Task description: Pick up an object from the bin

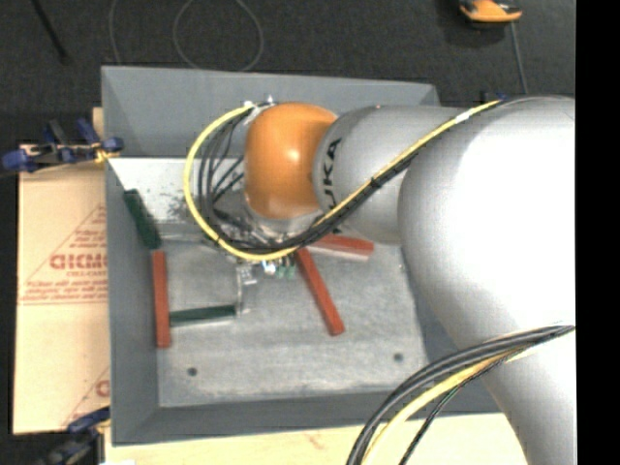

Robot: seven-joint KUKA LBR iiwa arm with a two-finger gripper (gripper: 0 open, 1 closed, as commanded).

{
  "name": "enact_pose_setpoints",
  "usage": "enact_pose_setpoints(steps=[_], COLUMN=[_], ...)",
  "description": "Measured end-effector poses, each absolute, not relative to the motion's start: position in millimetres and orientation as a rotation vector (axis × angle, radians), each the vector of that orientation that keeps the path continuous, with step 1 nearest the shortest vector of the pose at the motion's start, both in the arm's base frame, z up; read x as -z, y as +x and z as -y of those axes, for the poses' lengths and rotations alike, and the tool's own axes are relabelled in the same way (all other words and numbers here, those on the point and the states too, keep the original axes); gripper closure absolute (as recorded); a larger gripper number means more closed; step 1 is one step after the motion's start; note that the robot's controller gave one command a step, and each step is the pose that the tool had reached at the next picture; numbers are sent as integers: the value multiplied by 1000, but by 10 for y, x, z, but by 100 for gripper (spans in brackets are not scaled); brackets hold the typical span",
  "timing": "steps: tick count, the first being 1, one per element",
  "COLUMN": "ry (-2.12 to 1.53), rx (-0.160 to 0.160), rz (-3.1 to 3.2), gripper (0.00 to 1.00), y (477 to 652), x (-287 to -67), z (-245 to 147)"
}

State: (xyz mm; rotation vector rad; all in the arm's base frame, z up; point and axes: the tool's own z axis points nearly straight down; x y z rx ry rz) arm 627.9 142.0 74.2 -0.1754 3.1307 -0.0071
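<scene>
Camera view puts the gripper low over the middle of the grey bin, its tip at the right end of a dark green stick lying flat on the floor; how wide it stands I cannot tell. Left of the gripper, a red-brown stick lies along the left wall, and a second green stick slants beyond its far end. Right of the gripper, a red stick slants across the floor, and a shorter red stick pokes out from under the arm. Above the gripper sits the orange cover; beside it the silver arm reads "UKA". Bare floor lies open from the gripper to the near wall.
</scene>
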Motion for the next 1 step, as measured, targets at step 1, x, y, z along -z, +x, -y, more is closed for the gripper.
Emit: enact_pose_setpoints(steps=[1], ry=[-139], rx=[0], rz=[-3140], gripper=[0], y=[5729], x=[-703], z=[-1179])
